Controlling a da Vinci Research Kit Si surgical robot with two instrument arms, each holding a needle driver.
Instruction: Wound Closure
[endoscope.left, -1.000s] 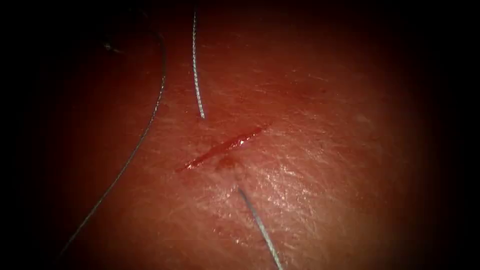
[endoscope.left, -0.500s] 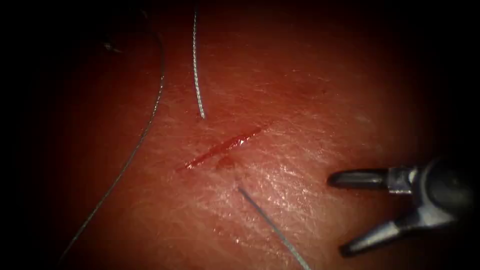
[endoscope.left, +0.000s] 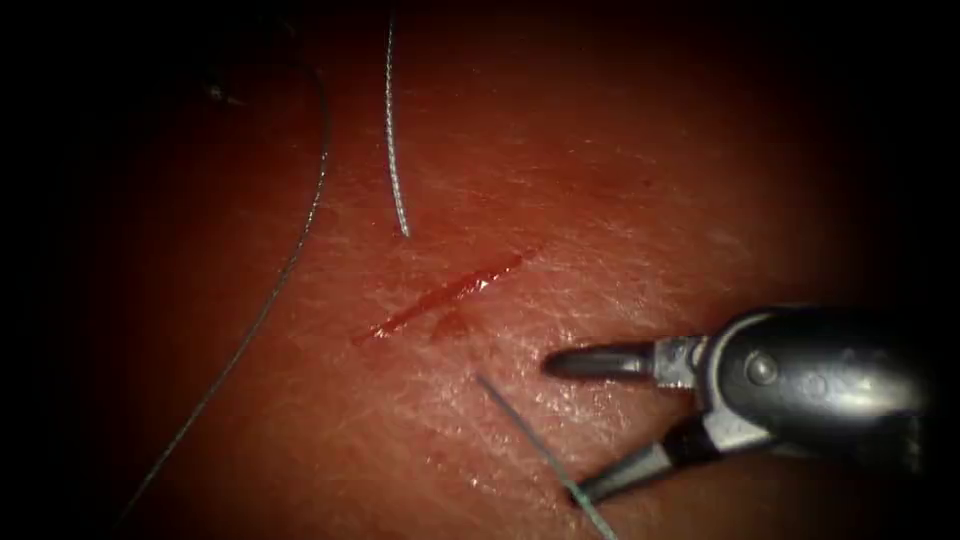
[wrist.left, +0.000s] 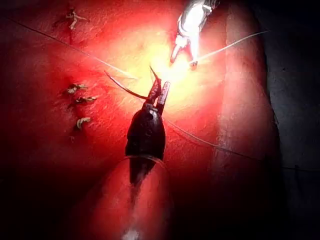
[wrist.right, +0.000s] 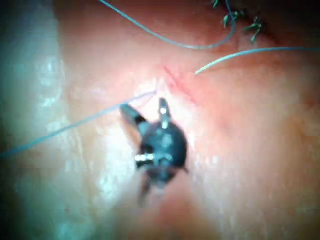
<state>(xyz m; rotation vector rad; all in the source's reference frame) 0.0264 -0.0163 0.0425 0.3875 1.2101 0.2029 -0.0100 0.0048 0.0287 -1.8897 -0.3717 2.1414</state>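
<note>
Glistening, fibrous tissue (endoscope.left: 640, 200) carries everything. Near its left edge a long thin thread (endoscope.left: 290, 260) curves down. Beside it a twisted run of thread (endoscope.left: 393, 150) enters the tissue just short of the cut (endoscope.left: 445, 292), a narrow slanted slit wet with red fluid (endoscope.left: 455, 325). Right of the cut another run of thread (endoscope.left: 530, 440) leaves the tissue toward the near edge.

My right tool (endoscope.left: 568, 427) holds nothing. Its smooth metal fingers (endoscope.left: 600, 360) are spread wide, the lower one touching that thread. Half a second ago it sat farther right.

In the left wrist view, my left tool (wrist.left: 160, 86) is closed on the dark curved needle (wrist.left: 125, 89), nearer one end. I cannot tell whether the needle touches the tissue.
</note>
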